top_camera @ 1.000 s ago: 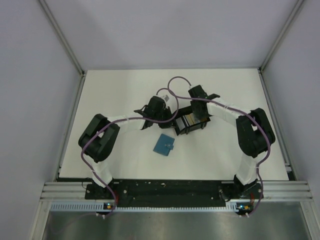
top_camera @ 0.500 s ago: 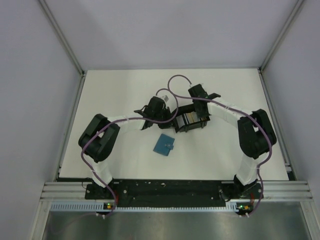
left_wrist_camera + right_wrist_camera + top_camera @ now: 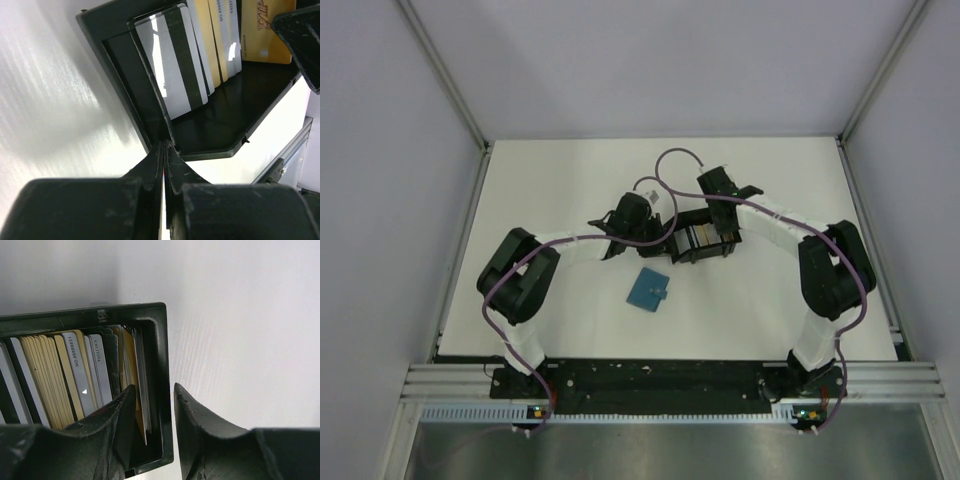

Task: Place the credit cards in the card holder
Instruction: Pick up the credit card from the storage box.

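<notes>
Two black fingers of the left gripper (image 3: 164, 150) are pressed flat together with no gap, their tips touching the rim of the black open-topped rectangular plastic tray (image 3: 100, 22). Whether they nip anything there I cannot tell. Only this wrist view shows the thin plastic credit cards (image 3: 175, 60) face-on. Silver-grey ones with a black stripe lean nearest the gripper, orange-yellow ones stand beyond, and bare tray floor lies in front of them.

The right gripper (image 3: 153, 387) is part open astride the tray's end wall, one finger inside against the last cards and the other at the outside face. Its wrist view shows the cards edge-on instead, upright and packed close, gold and silver, right up to this wall.

Only the top view shows the small teal-blue folding card holder (image 3: 648, 288). It lies flat on the white table (image 3: 550, 180), nearer the arm bases than the tray and apart from it and from both grippers. Open table surrounds it. The tray sits mid-table, well away from the table's edges and the grey side walls (image 3: 390, 200).
</notes>
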Robot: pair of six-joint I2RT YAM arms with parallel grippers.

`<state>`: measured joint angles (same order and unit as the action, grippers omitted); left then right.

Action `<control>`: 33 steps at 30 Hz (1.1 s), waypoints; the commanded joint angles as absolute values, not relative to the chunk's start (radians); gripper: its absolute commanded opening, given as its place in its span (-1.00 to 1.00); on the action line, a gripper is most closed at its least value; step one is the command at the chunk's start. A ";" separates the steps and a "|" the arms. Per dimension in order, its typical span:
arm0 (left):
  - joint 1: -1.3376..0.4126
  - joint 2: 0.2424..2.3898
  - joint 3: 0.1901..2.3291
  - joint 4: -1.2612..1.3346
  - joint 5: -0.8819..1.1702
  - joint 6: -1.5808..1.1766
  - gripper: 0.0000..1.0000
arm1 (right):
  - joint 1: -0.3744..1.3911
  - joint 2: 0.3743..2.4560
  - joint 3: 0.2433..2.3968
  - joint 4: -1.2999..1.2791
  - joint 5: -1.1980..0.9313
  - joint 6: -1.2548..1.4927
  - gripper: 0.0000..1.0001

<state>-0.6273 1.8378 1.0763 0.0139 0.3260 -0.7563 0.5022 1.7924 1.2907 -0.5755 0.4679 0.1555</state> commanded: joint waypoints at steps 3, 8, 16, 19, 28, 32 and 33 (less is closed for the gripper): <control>-0.632 1.829 1.080 0.084 0.379 -0.746 -1.00 | 0.512 1.793 1.338 -0.560 0.522 0.130 -0.24; -0.632 1.830 1.077 0.091 0.387 -0.749 -1.00 | 0.512 1.807 1.341 -0.563 0.506 0.130 -0.28; -0.632 1.833 1.081 0.106 0.400 -0.752 -1.00 | 0.518 1.832 1.359 -0.568 0.482 0.137 0.11; -0.632 1.833 1.081 0.104 0.394 -0.753 -1.00 | 0.522 1.856 1.371 -0.569 0.531 0.126 0.15; -0.632 1.833 1.083 0.060 0.347 -0.758 -1.00 | 0.528 1.842 1.384 -0.581 0.660 0.104 0.01; -0.632 1.832 1.080 0.054 0.342 -0.759 -1.00 | 0.528 1.830 1.391 -0.581 0.666 0.091 -0.05; -0.632 1.832 1.081 0.055 0.344 -0.759 -1.00 | 0.529 1.832 1.393 -0.581 0.666 0.087 -0.06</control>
